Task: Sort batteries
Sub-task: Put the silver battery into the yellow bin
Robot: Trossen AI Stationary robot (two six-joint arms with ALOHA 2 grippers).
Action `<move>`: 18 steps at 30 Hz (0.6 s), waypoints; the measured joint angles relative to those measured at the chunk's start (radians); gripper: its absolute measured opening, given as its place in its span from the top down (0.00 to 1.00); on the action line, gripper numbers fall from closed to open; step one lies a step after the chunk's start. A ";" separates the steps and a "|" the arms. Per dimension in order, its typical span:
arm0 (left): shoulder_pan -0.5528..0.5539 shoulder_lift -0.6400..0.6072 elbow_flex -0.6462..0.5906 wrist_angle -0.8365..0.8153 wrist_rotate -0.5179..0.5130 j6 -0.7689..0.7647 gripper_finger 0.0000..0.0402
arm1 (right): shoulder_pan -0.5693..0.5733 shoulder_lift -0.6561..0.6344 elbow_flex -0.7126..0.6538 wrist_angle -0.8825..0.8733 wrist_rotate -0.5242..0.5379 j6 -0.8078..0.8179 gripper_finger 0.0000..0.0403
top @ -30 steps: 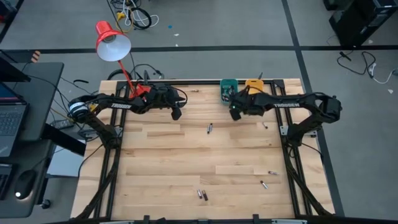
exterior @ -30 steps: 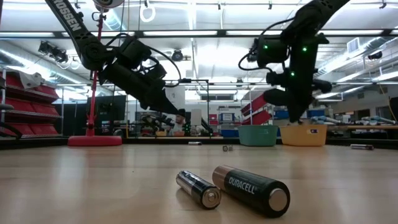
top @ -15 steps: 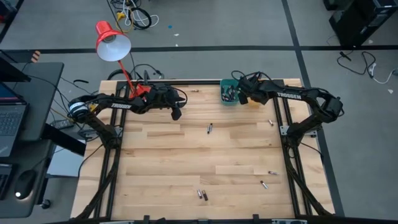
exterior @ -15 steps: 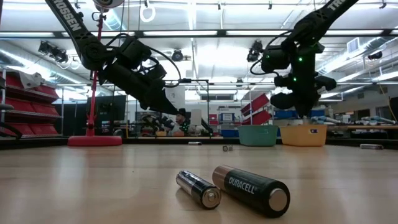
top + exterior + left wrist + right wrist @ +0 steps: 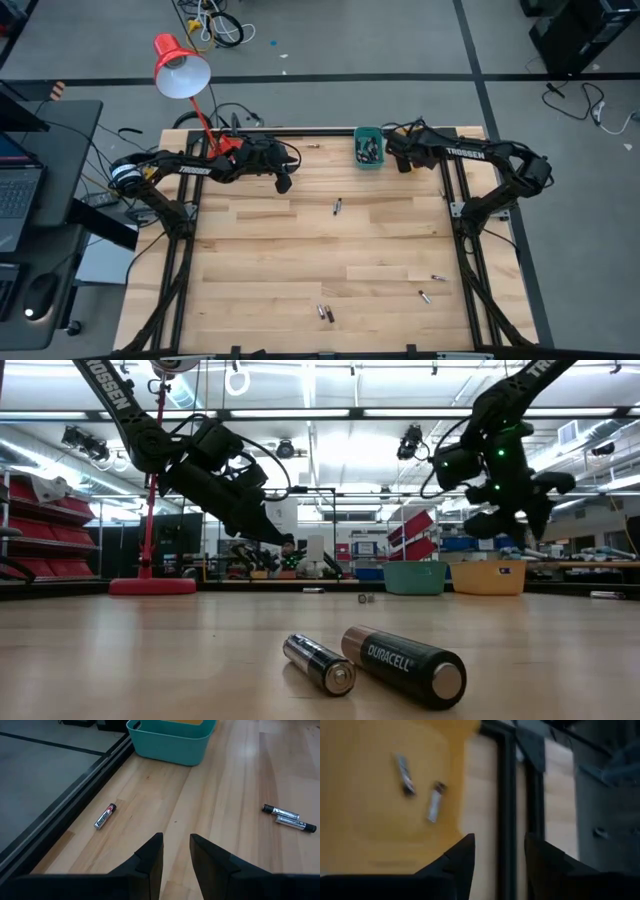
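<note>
Batteries lie scattered on the wooden table: a pair (image 5: 337, 207) in the middle, four (image 5: 437, 277) (image 5: 424, 296) (image 5: 324, 312) near the near edge, and one (image 5: 105, 816) by the far rail. The teal bin (image 5: 368, 148) holds several. My right gripper (image 5: 497, 845) is open and empty above the yellow bin (image 5: 380, 795), where two batteries (image 5: 435, 801) lie on the floor. My left gripper (image 5: 176, 852) hovers open over the table's far left part (image 5: 283, 183), touching nothing.
A red desk lamp (image 5: 180, 65) stands at the far left corner. Dark rails (image 5: 507, 795) frame the table just beyond the yellow bin. In the low view, two batteries (image 5: 320, 663) (image 5: 405, 665) lie close to the camera. Bare wood spans the table's middle.
My right gripper has moved from above the table on the teal bin's near side toward the far right, rising and tipping from pointing down to more level. It now hangs over the yellow bin.
</note>
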 joint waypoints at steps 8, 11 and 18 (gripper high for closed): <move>0.000 0.000 0.000 0.000 0.000 0.000 0.72 | 0.036 -0.001 -0.109 -0.054 -0.215 0.007 0.67; 0.000 0.000 0.000 0.001 0.000 0.000 0.72 | 0.051 -0.001 -0.173 -0.052 -0.268 0.045 0.69; 0.000 0.000 0.000 0.030 0.000 0.001 0.72 | 0.059 -0.001 -0.276 -0.049 -0.275 0.131 0.72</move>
